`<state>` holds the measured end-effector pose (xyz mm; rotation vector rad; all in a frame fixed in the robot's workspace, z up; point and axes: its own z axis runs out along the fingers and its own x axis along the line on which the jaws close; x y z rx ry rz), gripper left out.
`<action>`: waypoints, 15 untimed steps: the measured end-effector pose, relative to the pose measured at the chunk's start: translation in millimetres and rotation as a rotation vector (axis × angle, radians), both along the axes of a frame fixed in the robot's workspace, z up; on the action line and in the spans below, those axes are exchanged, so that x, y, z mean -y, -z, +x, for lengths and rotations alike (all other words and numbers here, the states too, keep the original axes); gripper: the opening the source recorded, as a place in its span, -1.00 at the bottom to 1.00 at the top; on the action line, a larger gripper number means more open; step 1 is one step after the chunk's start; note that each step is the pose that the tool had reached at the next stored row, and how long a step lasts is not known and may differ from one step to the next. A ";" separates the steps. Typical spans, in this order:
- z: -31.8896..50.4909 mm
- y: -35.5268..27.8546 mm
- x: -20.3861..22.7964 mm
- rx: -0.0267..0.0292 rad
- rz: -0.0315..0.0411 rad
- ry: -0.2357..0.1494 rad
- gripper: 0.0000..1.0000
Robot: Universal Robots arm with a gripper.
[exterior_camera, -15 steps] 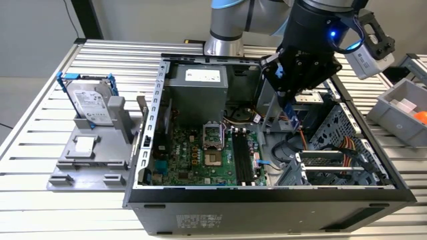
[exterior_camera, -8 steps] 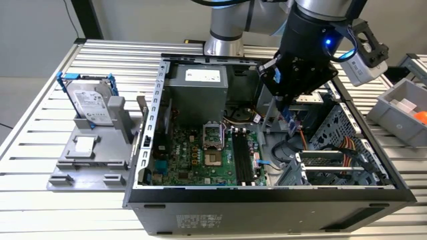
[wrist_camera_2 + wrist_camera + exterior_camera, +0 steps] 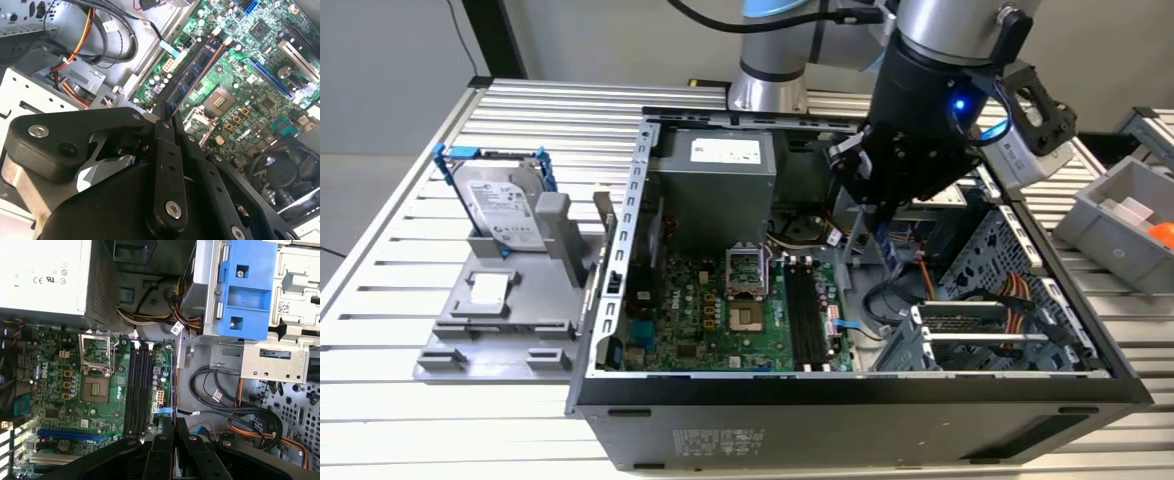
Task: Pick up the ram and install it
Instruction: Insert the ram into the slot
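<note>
the gripper (image 3: 173,427) pinched the ram (image 3: 173,390) edge-on, its long axis parallel to the slots (image 3: 138,390) just beside it.

slatted metal table (image 3: 400,300) carries open computer case (image 3: 854,400), grey fixture (image 3: 494,320), grey bin (image 3: 1121,215).

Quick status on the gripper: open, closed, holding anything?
Gripper: closed on the ram, which it holds edge-on beside the motherboard's black slots inside the open case.
</note>
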<state>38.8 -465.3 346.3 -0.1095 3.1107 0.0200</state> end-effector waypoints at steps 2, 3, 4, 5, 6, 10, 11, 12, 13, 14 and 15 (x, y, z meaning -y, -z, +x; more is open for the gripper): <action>-0.5 3.7 0.0 -0.0001 -0.0001 0.002 -1.00; -0.5 5.6 0.0 -0.0002 0.0000 0.003 -1.00; -0.7 7.4 0.0 -0.0002 0.0001 0.007 -1.00; -1.1 9.2 0.0 -0.0003 0.0002 0.012 -1.00; -1.5 10.9 0.0 -0.0002 0.0000 0.018 -1.00; -1.7 17.2 0.0 -0.0002 0.0001 0.056 -1.00; -1.9 18.9 0.0 -0.0002 -0.0001 0.068 -1.00; -2.1 20.9 0.0 -0.0002 0.0000 0.080 -1.00; -2.6 22.7 0.0 -0.0002 -0.0002 0.089 -1.00; -3.4 24.5 -0.1 -0.0002 -0.0008 0.096 -1.00; -4.3 26.4 -0.2 -0.0002 -0.0011 0.102 -1.00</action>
